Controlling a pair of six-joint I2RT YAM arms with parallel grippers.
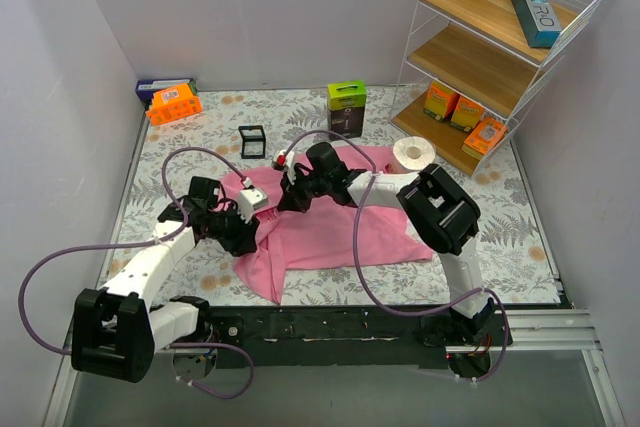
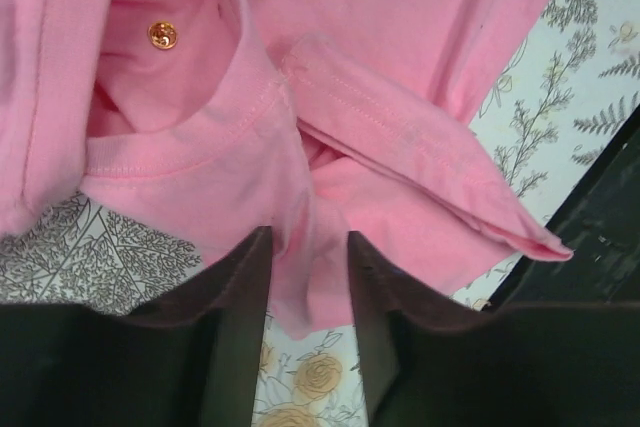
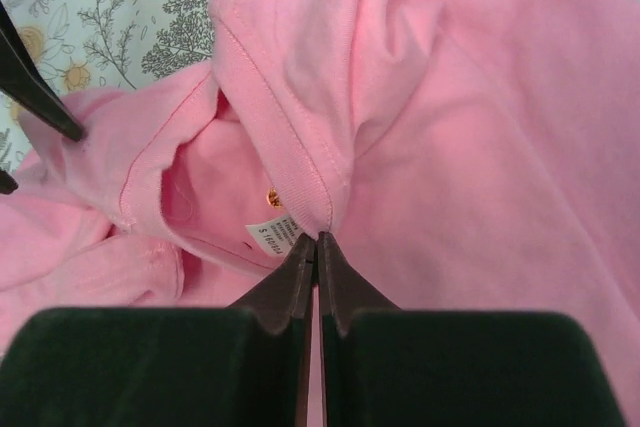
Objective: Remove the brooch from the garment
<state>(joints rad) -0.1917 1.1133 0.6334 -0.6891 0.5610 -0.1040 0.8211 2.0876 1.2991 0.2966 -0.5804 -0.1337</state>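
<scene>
The pink garment (image 1: 330, 232) lies rumpled on the floral table cover. The brooch (image 2: 162, 35) is a small round gold pin on the cloth inside the collar; in the right wrist view it (image 3: 272, 199) peeks out beside the collar band, above a white size label (image 3: 275, 238). My left gripper (image 2: 305, 247) is open over the garment (image 2: 400, 37) at the cloth's left edge (image 1: 243, 230). My right gripper (image 3: 316, 239) is shut on the collar band of the garment (image 3: 480, 147) and holds it raised (image 1: 292, 195).
A green box (image 1: 347, 107), a small black frame (image 1: 252, 140) and a toilet roll (image 1: 413, 154) stand behind the garment. An orange box (image 1: 174, 104) is at the back left. A wire shelf (image 1: 490, 57) with boxes stands at the back right.
</scene>
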